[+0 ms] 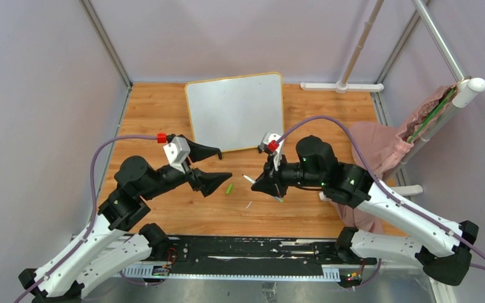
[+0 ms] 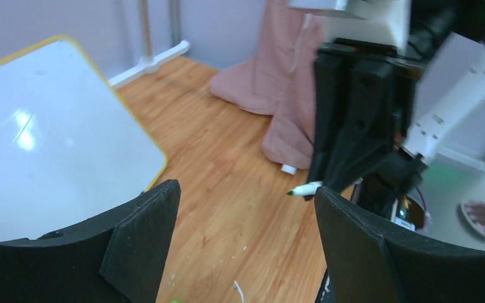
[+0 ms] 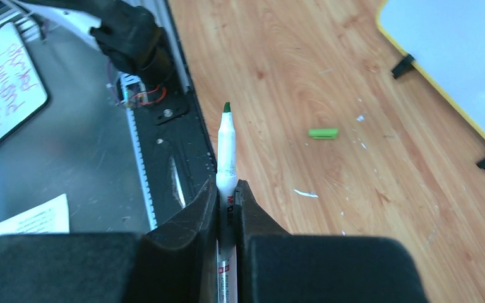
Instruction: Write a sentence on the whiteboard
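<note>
The whiteboard (image 1: 235, 110) lies flat at the back middle of the wooden table, white with a yellow-orange rim, and its face is blank; no sentence shows on it. It also shows in the left wrist view (image 2: 38, 139) and the right wrist view (image 3: 455, 44). My right gripper (image 1: 257, 184) (image 3: 227, 186) is shut on a white marker (image 3: 227, 148) with its green tip bare, held in front of the board. The marker's tip shows in the left wrist view (image 2: 303, 189). My left gripper (image 1: 225, 165) (image 2: 246, 189) is open and empty, facing the right gripper. A green cap (image 1: 228, 189) (image 3: 323, 133) lies on the table between them.
A pink cloth (image 1: 379, 145) (image 2: 278, 95) lies heaped at the right edge. A white pole stand (image 1: 341, 86) sits at the back. A black rail (image 1: 246, 249) runs along the near edge. Below the table lie a small board with pink writing (image 3: 6, 88) and a paper (image 3: 25, 221).
</note>
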{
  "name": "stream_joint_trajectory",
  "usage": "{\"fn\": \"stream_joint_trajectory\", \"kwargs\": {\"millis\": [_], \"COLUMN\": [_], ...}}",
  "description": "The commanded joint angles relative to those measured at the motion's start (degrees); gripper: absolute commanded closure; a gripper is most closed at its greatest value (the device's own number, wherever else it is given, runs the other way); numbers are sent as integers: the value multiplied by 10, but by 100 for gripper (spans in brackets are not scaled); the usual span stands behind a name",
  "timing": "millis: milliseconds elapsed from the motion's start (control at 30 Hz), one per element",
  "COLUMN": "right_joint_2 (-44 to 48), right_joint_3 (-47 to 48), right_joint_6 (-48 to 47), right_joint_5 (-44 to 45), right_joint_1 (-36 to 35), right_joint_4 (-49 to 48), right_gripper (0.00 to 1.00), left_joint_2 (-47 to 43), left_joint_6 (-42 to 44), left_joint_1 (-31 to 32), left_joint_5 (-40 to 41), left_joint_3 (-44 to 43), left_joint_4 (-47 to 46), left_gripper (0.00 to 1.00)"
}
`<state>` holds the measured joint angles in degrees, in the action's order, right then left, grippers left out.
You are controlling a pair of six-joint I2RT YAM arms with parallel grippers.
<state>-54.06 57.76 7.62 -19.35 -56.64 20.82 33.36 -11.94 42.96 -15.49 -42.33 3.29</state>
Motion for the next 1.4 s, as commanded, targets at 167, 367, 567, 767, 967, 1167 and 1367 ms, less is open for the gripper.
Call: {"fn": "stream_joint_trajectory", "kwargs": {"millis": [167, 367, 567, 767, 967, 1167, 1367], "right_joint_2": [-77, -140, -157, -174, -181, -175, -173], "right_joint_3": [162, 244, 263, 278, 280, 280, 282], "right_joint_6": [-73, -127, -142, -152, -152, -148, -138], "right_joint_5": [-118, -87, -65, -16, 9, 27, 40], "right_joint_1": [-11, -27, -53, -95, -109, -110, -111], "right_joint_4": [218, 333, 349, 352, 334, 313, 290], "right_gripper": [100, 100, 100, 100, 100, 100, 100], "left_joint_2": [-3, 47, 80, 111, 129, 130, 137], "left_joint_6": [218, 345, 362, 341, 317, 305, 291], "left_joint_1": [14, 52, 66, 66, 67, 69, 73], "left_joint_5": [-268, -245, -236, -250, -274, -283, -289], "left_joint_3": [-57, -94, -110, -131, -132, -121, -114], "left_joint_4": [114, 221, 221, 227, 221, 210, 195], "left_gripper": [17, 19, 20, 22, 26, 30, 34]}}
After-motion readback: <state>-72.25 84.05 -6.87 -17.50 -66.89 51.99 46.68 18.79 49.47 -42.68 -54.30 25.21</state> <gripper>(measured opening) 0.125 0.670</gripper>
